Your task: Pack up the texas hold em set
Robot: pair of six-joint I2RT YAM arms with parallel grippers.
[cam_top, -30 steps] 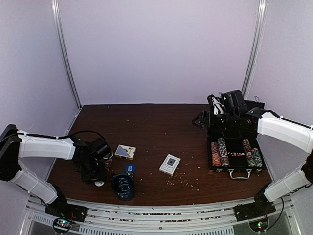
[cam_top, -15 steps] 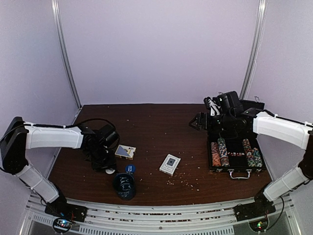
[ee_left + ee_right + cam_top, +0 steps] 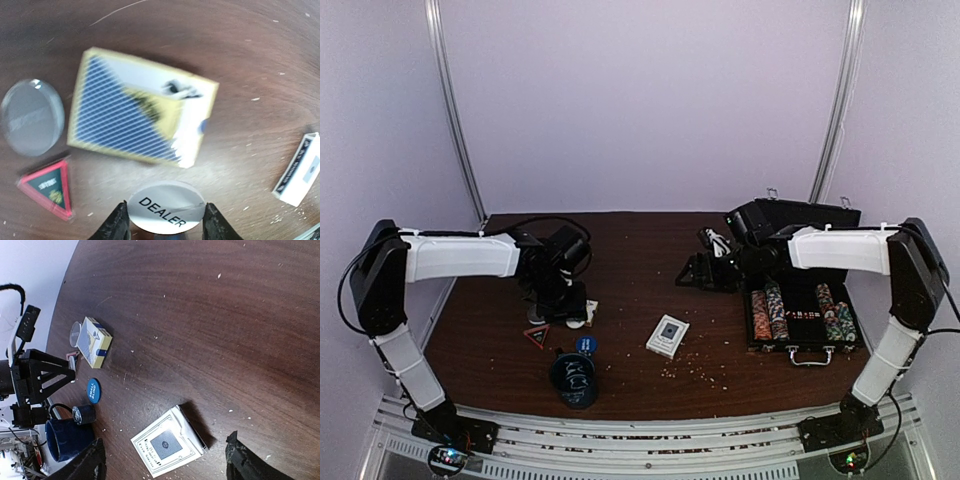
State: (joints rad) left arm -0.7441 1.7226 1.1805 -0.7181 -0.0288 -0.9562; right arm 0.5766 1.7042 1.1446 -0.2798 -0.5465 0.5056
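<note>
Left wrist view: a white round button printed DEALER [image 3: 166,209] was seen clamped between the two fingers of the left hand [image 3: 165,224]. It was just on the near side of a yellow-and-blue card deck box [image 3: 142,116], which was laid flat on the dark wooden bench [image 3: 640,245]. A clear round disc [image 3: 31,117] was seen just beside the left edge of that deck, and a red-edged triangular marker [image 3: 47,186] lay to its near left.

In the top external view, a blue round button [image 3: 585,345] was found nearer the arm bases than the deck. A dark round cup with white scribbles [image 3: 572,380] was placed nearer still. A white card deck box [image 3: 667,336] was laid to the deck's right, apart from it.

Well to the right of the deck, the black rectangular case with a metal handle [image 3: 800,346] was stood open, its lid raised at the back. Multicoloured poker chip rolls [image 3: 770,312] were lined up inside it. The right hand [image 3: 162,460] was seen with its fingers wide apart and nothing between them, over the bench between the deck and the case, closer to the case.
</note>
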